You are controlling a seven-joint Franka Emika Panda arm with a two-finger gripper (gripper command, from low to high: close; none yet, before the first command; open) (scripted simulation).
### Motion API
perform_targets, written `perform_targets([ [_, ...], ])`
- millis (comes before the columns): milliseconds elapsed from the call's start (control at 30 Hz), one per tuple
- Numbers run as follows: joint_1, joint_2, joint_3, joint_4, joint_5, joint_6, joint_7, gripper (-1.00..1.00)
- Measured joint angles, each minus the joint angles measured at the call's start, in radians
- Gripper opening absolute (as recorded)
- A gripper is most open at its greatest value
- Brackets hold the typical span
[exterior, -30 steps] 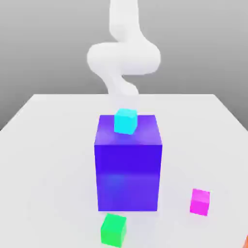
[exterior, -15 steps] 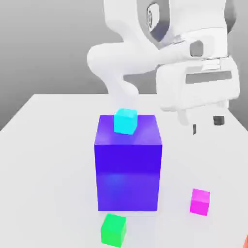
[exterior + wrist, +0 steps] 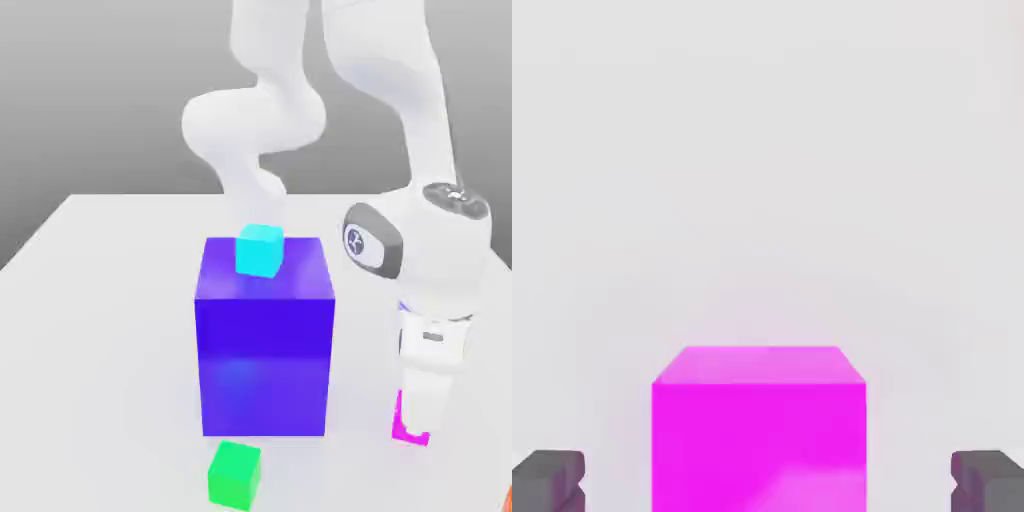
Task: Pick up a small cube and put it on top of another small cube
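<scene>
Exterior view gives me a white tabletop under a plain grey backdrop. I count 1 large blue-violet cube with 1 small cyan cube on top, 1 small green cube in front, and 1 small magenta cube toward that view's right, partly behind the arm. Through the hand view, the gripper straddles the magenta cube on the table, fingertips apart, not touching it.
</scene>
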Motion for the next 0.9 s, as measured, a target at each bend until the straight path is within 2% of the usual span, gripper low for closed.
perform_targets([
  [200, 0.001, 0.007, -0.001, 0.001, -0.004, 0.005, 0.003, -1.0],
  [400, -0.033, -0.178, 0.032, -0.033, 0.046, -0.147, -0.026, -1.0],
  [733, -0.264, -0.242, -0.225, 0.062, 0.129, -0.306, 0.292, -1.0],
  [867, -0.307, -0.117, -0.228, 0.091, 0.199, -0.213, 0.301, -1.0],
  [900, -0.315, -0.091, -0.221, 0.093, 0.212, -0.19, 0.294, 1.0],
])
